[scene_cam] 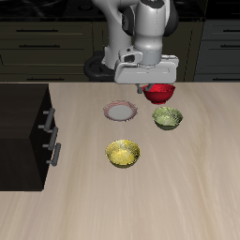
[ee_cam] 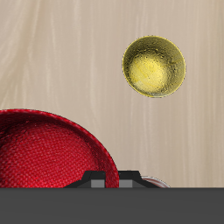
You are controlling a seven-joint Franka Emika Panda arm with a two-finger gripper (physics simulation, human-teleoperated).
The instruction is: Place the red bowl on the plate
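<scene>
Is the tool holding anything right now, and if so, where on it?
Looks like yes: the tool has the red bowl by its rim, though its fingertips are hidden. The plate sits bare nearby.

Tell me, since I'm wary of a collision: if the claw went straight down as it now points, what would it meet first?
Probably the tabletop, touched first by the held red bowl; its rim fills the wrist view close up.
</scene>
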